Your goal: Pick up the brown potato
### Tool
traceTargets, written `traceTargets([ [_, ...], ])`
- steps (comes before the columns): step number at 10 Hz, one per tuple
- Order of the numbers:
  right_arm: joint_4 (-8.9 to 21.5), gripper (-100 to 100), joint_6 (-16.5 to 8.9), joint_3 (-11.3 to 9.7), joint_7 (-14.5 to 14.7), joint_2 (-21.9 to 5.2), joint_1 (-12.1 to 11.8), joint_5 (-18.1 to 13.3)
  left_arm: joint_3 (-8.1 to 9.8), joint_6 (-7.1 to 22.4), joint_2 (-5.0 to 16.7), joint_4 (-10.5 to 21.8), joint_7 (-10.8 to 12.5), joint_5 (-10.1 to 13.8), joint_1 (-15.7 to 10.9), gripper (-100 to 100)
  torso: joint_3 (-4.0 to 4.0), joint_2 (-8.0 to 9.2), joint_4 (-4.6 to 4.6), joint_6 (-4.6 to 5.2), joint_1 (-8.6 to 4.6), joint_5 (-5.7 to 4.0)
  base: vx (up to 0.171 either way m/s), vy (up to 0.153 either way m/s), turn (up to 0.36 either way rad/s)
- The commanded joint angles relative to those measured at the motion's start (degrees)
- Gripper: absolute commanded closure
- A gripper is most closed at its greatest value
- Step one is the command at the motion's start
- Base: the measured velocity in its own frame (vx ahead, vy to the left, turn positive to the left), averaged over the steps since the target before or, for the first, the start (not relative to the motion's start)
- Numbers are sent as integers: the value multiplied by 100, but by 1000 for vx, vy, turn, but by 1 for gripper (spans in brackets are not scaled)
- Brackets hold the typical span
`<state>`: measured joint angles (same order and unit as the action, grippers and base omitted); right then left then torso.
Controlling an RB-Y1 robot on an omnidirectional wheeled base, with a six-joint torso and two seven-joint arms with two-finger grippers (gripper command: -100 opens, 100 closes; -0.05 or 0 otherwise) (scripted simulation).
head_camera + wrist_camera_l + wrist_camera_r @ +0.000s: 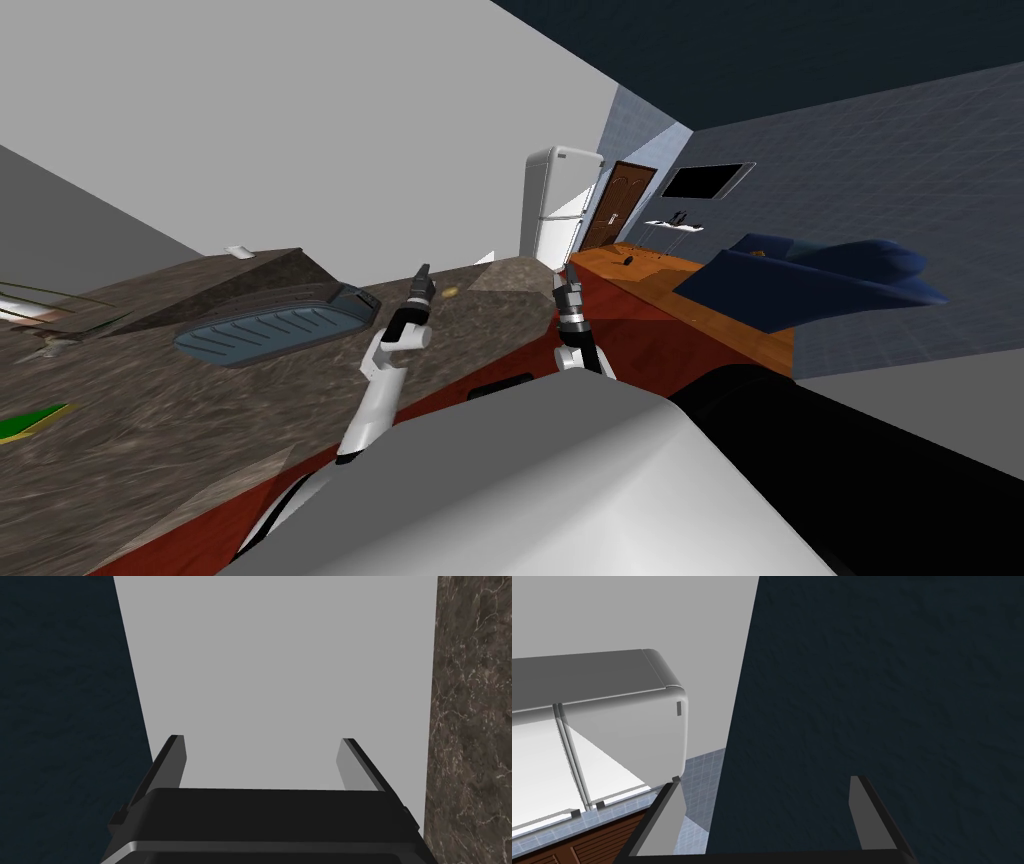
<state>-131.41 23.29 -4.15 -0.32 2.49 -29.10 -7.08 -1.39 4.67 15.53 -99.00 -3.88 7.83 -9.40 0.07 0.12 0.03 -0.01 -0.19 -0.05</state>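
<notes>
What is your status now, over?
Open, empty: left gripper, right gripper. Small brown thing, likely the potato, on counter just past left gripper, untouched. Nothing seen between.

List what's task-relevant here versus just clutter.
Job: brown potato, a small lump on the marbled counter; left end effector, open; right end effector, open.
Lying about: ribbed grey tray, white fridge, brown door, black screen.
</notes>
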Motion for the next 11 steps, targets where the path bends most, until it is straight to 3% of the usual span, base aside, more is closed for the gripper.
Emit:
traceTargets([
  [1, 0, 0, 0, 0, 0, 0, 0, 0, -15, 128, 21, 184, 45, 19, -151, -100, 0, 0, 0, 0, 0, 0, -32, -47, -1],
  [2, 0, 0, 0, 0, 0, 0, 0, 0, -27, 376, 68, 431, 140, 57, -403, -100, -1, -2, -1, -1, 2, 0, -42, -46, -2],
  [3, 0, 0, 0, 0, 0, 0, 0, 0, -27, 389, 68, 467, 140, 57, -426, -100, 0, 0, 0, 0, 1, 0, -29, -42, -4],
  [6, 0, 0, 0, 0, 0, 0, 0, 0, -37, 886, 160, 973, 360, 126, -925, -100, -2, -4, -1, -1, -2, -1, -28, -61, -5],
  [9, 0, 0, 0, 0, 0, 0, 0, 0, -34, 1190, 208, 1339, 486, 156, -1207, -100, -4, -7, -2, -1, 3, 0, -20, -42, -6],
  [10, 0, 0, 0, 0, 0, 0, 0, 0, -26, 1430, 258, 1518, 622, 183, -1431, -100, -4, -6, -2, -2, 5, 1, -21, -47, -11],
  [11, 0, 0, 0, 0, 0, 0, 0, 0, -26, 1461, 258, 1633, 622, 183, -1451, -100, -4, -7, -1, -1, 3, 0, -10, -40, -5],
])
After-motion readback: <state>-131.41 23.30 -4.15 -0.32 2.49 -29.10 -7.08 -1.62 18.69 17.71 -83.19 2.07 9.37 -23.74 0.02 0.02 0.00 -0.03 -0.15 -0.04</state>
